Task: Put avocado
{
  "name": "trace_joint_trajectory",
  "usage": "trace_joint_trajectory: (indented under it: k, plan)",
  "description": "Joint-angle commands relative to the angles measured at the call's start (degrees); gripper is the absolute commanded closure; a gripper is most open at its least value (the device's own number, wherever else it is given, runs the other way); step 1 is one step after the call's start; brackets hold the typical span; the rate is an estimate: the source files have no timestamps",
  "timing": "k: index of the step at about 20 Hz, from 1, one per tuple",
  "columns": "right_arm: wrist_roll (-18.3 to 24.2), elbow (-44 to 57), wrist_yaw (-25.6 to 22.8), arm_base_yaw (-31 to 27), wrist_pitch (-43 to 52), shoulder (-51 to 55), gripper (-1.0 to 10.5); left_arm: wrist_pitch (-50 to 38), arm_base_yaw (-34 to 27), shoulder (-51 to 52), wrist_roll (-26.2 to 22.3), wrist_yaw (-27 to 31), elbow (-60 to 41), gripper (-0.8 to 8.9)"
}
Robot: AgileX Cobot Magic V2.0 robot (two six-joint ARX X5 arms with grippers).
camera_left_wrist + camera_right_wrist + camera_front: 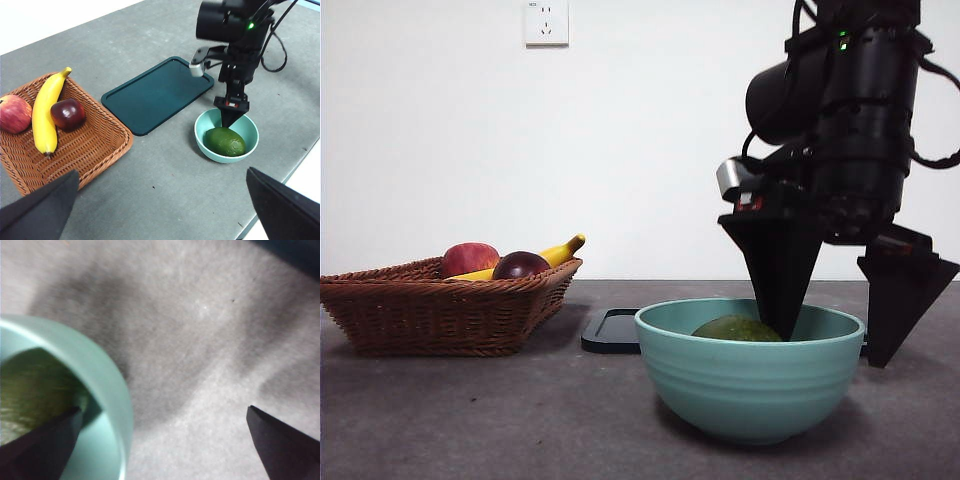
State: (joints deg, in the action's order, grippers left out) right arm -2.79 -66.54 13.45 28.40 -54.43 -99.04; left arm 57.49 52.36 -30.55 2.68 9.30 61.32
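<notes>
- Inside the teal bowl (750,385) near the table's front, the avocado (737,329) lay at rest, only its olive-green top showing over the rim in the front view.
- My right gripper (835,345) hung over that bowl with its fingers spread wide and holding nothing: one black jaw dipped inside the rim just beside the avocado, the other stood outside the bowl's wall above the table.
- From my right wrist I saw the avocado (30,400) blurred and green behind the bowl's pale rim (107,390), with my inner jaw tip close against it; I could not tell whether the two touched.
- My left gripper (162,202) waited high and well apart, its jaws released and empty, looking down on the whole scene.
- From there the avocado (225,141) filled much of the bowl (202,127), and my right arm stood straight above it.
- A dark green tray (157,95) lay flat on the grey table (165,175), between the bowl and the wicker basket (95,145).
- The basket held a banana (46,112), a red apple (14,114) and a dark maroon fruit (68,114), the maroon fruit touching the banana.
</notes>
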Motion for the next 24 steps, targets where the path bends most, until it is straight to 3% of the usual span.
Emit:
trace_joint_trajectory:
  k: [1,3,7,11,15,19,24]
  plan:
    - [0.7,-1.0,0.1,0.3,0.6,-1.0,6.2,-0.7,0.4,-0.1,0.6,0.3,0.8,2.52]
    - [0.9,-1.0,1.1,0.3,0.8,-1.0,8.1,-0.6,0.4,-0.1,0.6,0.3,0.8,2.52]
    - [1.6,-1.0,5.2,0.5,1.6,-1.0,9.4,-0.5,0.4,-0.1,0.6,0.3,0.8,2.52]
    - [0.4,-1.2,4.4,0.7,2.5,-1.0,9.4,-0.5,0.4,-0.1,0.6,0.3,0.8,2.52]
    - [-2.2,-5.6,-1.6,-0.1,-0.5,-1.0,9.4,-0.5,0.4,-0.1,0.6,0.3,0.8,2.52]
    - [-2.9,-13.1,-1.7,-3.3,-1.2,-1.9,9.4,-0.5,0.4,-0.1,0.6,0.3,0.8,2.52]
    - [-3.2,-27.7,0.7,-8.3,-5.0,-10.9,9.4,-0.5,0.4,-0.1,0.6,0.3,0.8,2.52]
